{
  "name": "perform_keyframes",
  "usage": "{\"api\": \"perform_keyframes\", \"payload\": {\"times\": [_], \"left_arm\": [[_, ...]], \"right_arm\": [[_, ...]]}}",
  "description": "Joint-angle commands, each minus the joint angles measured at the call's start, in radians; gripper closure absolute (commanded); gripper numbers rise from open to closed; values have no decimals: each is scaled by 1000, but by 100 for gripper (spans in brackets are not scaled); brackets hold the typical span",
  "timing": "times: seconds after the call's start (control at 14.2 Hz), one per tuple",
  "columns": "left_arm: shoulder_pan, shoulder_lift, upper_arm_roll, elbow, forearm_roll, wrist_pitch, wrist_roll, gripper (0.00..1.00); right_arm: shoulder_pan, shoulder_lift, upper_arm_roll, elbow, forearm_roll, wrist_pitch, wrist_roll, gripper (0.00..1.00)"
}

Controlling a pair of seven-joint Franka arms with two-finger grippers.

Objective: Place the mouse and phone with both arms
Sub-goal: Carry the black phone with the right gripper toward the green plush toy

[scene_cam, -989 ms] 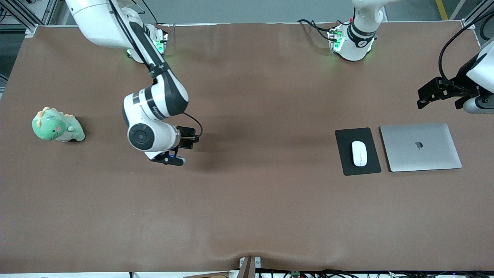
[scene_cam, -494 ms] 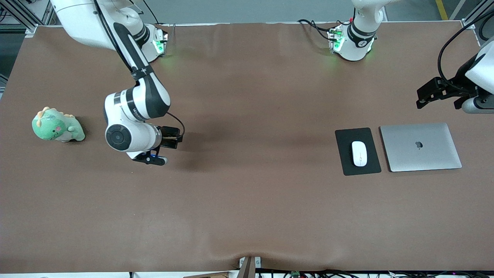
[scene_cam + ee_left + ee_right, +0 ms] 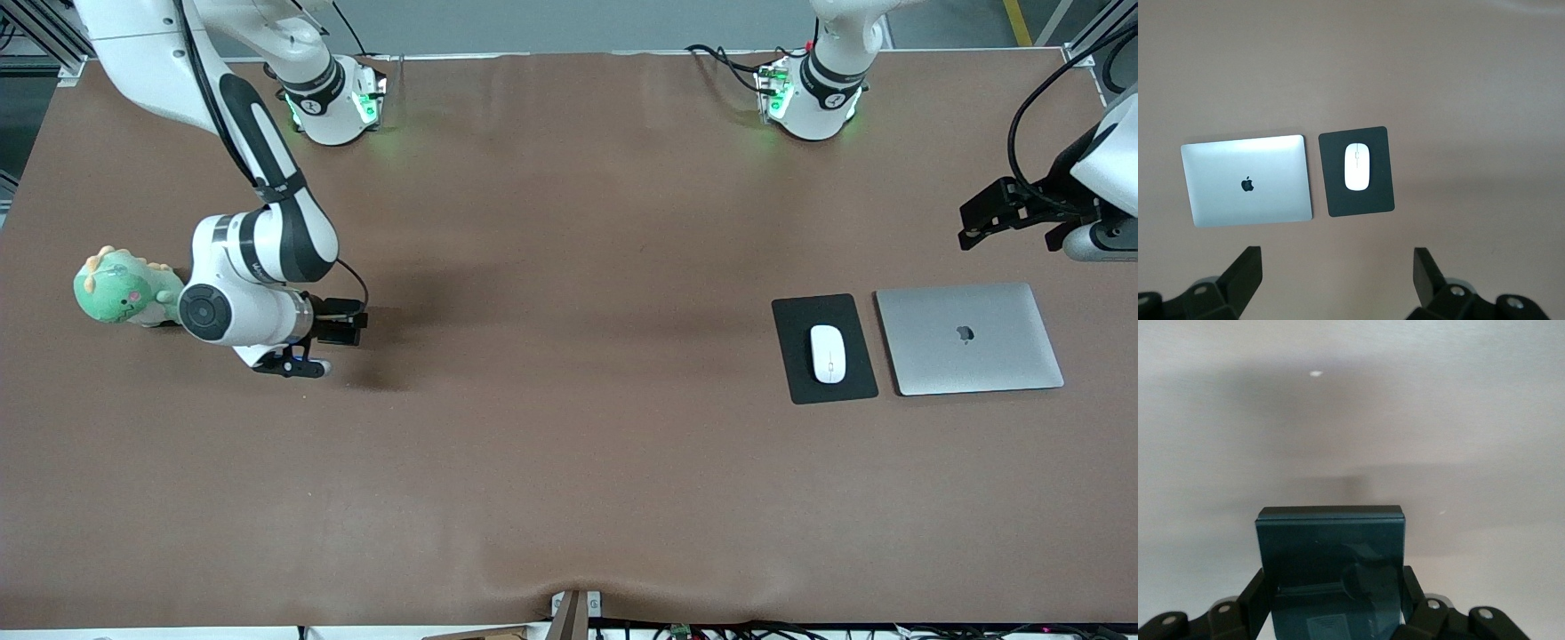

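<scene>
The right arm (image 3: 258, 169) comes down from its green-lit base at the upper left of the front view, folds at a banded elbow and ends with its wrist low over the table (image 3: 569, 498) in the left-middle of that frame, just beside a green plush dinosaur (image 3: 124, 289) that sits at the right arm's end of the table. The right gripper (image 3: 342, 322) sticks out sideways from the wrist, over bare brown tabletop. In the right wrist view its fingers (image 3: 1255, 603) press against both long edges of the phone (image 3: 1331, 570), a dark slab that fills the lower centre of that frame, so the claw is clamped on the phone and carries it above the table. The left arm (image 3: 1098, 191) enters at the upper right edge of the front view, and the left gripper (image 3: 987, 218) hangs in the air above the laptop's end of the table. The left wrist view shows its two black fingers (image 3: 1241, 280) spread wide apart at the bottom of the frame with nothing between them. The mouse (image 3: 828, 353) lies on a black mouse pad (image 3: 822, 391) in the right-middle of the front view, well apart from both claws. A closed silver laptop (image 3: 969, 338) lies just beside the pad, toward the left arm's end. The laptop lid bears the Apple logo (image 3: 1247, 184). The lettering on the right arm's forearm is too small to read.
</scene>
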Motion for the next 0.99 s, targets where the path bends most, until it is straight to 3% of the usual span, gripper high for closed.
{"api": "perform_keyframes", "payload": {"times": [0.0, 0.21, 0.49, 0.64, 0.92], "left_arm": [[7, -33, -2, -25, -19, -8, -5, 0], [7, -33, -2, -25, -19, -8, -6, 0], [7, -32, -2, -23, -11, -8, -6, 0], [7, -32, -2, -23, -10, -8, -8, 0], [7, -32, -2, -23, -10, -8, -8, 0]], "right_arm": [[-4, -58, -52, -66, -21, 15, -85, 100], [-4, -55, -131, -78, -42, 16, -137, 100], [-4, -55, -190, -103, -70, 24, -177, 100], [-6, -49, -230, -142, -76, 94, -270, 100], [-19, -41, -243, -199, -76, 183, -292, 100]]}}
